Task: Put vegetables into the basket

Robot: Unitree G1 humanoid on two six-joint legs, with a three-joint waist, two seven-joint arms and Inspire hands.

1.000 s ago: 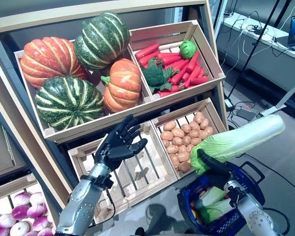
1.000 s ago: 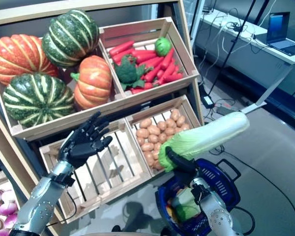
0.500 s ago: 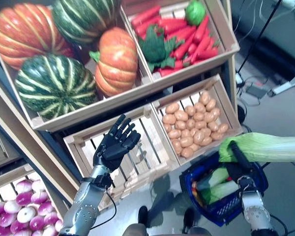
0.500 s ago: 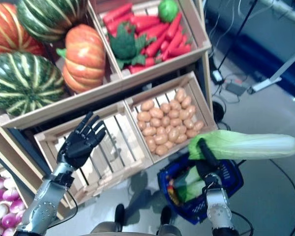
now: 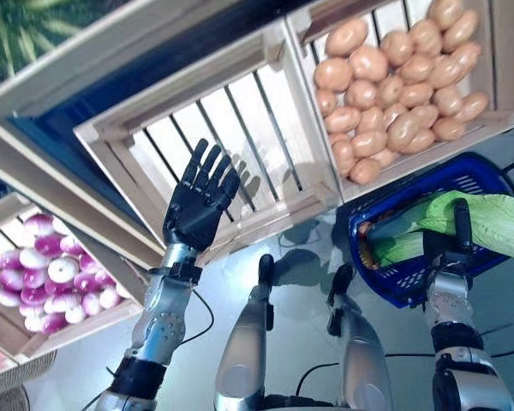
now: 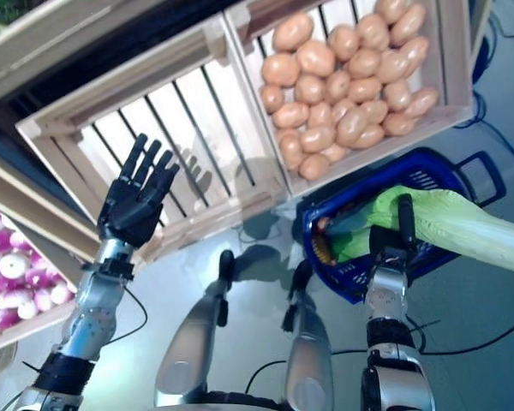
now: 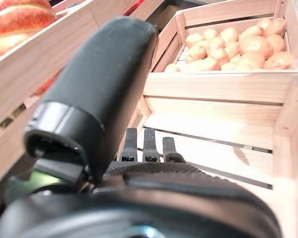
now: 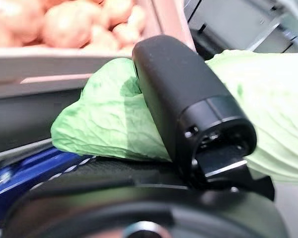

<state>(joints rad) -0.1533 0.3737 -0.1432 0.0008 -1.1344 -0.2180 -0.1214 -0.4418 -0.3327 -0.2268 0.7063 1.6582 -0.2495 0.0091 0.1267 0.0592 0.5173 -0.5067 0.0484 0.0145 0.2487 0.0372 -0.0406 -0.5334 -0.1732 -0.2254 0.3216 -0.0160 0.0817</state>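
My right hand (image 5: 456, 244) is shut on a long green and white napa cabbage (image 5: 497, 224), thumb over its leafy end, as the right wrist view shows (image 8: 114, 114). It holds the cabbage just above the blue plastic basket (image 5: 394, 287) on the floor, the white stalk end reaching out past the basket's right side. Other green and white vegetables (image 6: 347, 240) lie in the basket. My left hand (image 5: 197, 201) is open with fingers straight, raised in front of an empty slatted wooden crate (image 5: 231, 145); it also shows in the left wrist view (image 7: 144, 144).
The wooden stand holds a crate of potatoes (image 5: 394, 94) right behind the basket. A lower crate of purple and white round vegetables (image 5: 43, 282) sits at the left. Grey floor lies in front of the stand.
The camera has tilted down, so the upper crates have mostly left the view. My right hand has lowered the cabbage closer to the basket. The left hand has also lowered and stays open.
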